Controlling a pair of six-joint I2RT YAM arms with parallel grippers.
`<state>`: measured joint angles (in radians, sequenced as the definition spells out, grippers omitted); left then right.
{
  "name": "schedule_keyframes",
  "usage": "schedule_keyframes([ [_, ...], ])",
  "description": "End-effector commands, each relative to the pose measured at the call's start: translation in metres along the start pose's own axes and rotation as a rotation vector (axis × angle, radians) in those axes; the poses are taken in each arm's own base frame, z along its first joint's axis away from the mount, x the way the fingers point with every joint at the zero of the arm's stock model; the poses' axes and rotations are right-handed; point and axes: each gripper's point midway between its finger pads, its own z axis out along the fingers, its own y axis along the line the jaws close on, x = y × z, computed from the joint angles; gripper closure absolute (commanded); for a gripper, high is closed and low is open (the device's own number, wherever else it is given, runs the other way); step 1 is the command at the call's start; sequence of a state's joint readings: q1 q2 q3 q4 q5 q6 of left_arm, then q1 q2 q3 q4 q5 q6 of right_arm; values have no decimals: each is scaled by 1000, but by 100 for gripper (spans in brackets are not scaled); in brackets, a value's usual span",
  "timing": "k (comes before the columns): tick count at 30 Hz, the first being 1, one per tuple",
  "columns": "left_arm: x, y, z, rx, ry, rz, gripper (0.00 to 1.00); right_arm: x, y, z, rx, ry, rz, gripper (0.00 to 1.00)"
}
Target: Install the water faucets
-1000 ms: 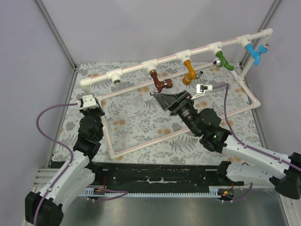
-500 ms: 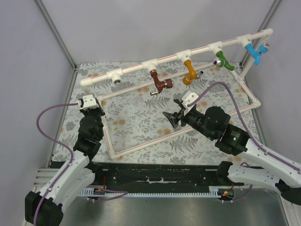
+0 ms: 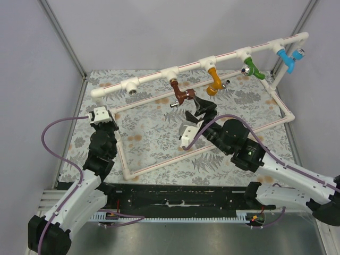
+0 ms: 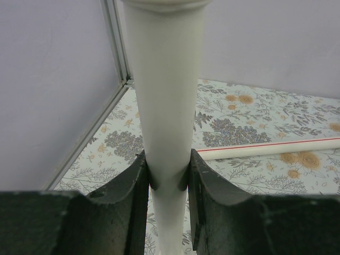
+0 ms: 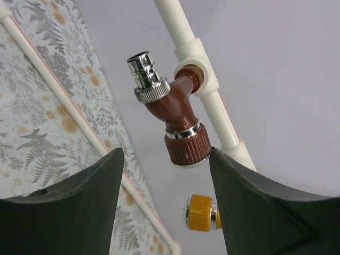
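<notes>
Bracing the pipe frame [image 3: 159,163] on the left, just as a second ago: pinching a white pipe [image 4: 162,106] at the frame's left end tight between the jaws of the left gripper [image 4: 166,178].

Swinging back in on the right: bringing the right gripper [image 5: 166,152] up under the top rail [image 3: 151,78] again, after backing off over the middle of the table [image 3: 149,127] half a second ago. Rolling the wrist over along the way, so carrying the white camera block below and left of the fingers rather than off to their right.

Straddling the knob end of the brown tap [image 5: 175,114] with jaws spread wide, apparently not touching it yet. Finding that tap already hanging from its tee on the rail, silvery spout pointing away. Finding the orange tap [image 3: 213,82] seated likewise at the next tee, unmoved across all three moments.

Probably resetting for another twist, judging by the flipped wrist: tightening the brown tap rather than fetching anything new. Leaving the green tap [image 3: 254,69] and blue tap [image 3: 287,59] alone farther along the rail.
</notes>
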<state>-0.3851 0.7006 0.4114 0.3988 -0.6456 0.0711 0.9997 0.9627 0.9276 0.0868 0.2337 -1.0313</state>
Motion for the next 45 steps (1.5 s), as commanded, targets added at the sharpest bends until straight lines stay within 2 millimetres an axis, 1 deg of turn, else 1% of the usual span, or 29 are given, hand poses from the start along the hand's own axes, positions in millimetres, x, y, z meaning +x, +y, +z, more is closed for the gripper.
schedule_keyframes([
  [1, 6, -22, -2, 107, 9, 40, 98, -17, -32, 14, 125, -38, -216, 27],
  [6, 5, -22, -2, 108, 5, 41, 98, -19, -31, 36, 139, -26, -295, 27],
  [10, 4, -22, -2, 109, 3, 37, 98, -16, -31, 53, 155, 7, -346, 28],
  [12, 4, -22, -2, 108, 3, 37, 98, -16, -31, 60, 161, 12, -355, 30],
  [13, 4, -22, -3, 108, 2, 37, 98, -12, -29, 64, 160, 26, -359, 32],
  [15, 3, -22, -3, 107, -1, 35, 98, -10, -32, 70, 189, 41, -367, 38],
  [19, 3, -22, -3, 111, 1, 33, 98, -6, -32, 79, 203, 51, -355, 47],
  [21, 3, -23, -3, 115, 0, 33, 98, -3, -32, 82, 206, 59, -328, 55],
  [23, 3, -23, -3, 114, 2, 32, 98, -2, -30, 85, 204, 56, -295, 65],
  [25, 4, -23, -4, 114, 2, 34, 98, 0, -28, 88, 207, 61, -238, 81],
  [26, 3, -23, -4, 114, 1, 31, 98, 1, -26, 90, 209, 60, -193, 87],
  [28, 3, -23, -3, 112, 1, 31, 98, 2, -23, 93, 210, 61, -80, 100],
  [29, 3, -23, -4, 113, -1, 30, 98, 1, -22, 95, 218, 59, -11, 100],
  [32, 4, -24, -4, 115, 2, 27, 98, 3, -18, 98, 261, 52, 291, 100],
  [33, 3, -24, -4, 117, 1, 26, 98, 3, -17, 99, 288, 47, 416, 100],
  [34, 4, -24, -4, 114, 2, 26, 98, 6, -23, 97, 346, 49, 544, 100],
  [35, 3, -23, -4, 111, 1, 26, 98, 5, -24, 97, 388, 38, 688, 100],
  [37, 3, -22, -4, 107, -1, 23, 98, 10, -23, 96, 463, 36, 923, 100],
  [38, 3, -22, -4, 107, -2, 22, 98, 13, -21, 96, 513, 31, 1085, 100],
  [40, 2, -23, -4, 107, -3, 20, 98, 21, -16, 96, 602, 30, 1313, 100],
  [42, 1, -22, -4, 105, -4, 20, 98, 25, -9, 98, 643, 32, 1479, 100],
  [45, 2, -20, -5, 96, -10, 19, 98, 34, 0, 95, 739, 29, 1746, 100],
])
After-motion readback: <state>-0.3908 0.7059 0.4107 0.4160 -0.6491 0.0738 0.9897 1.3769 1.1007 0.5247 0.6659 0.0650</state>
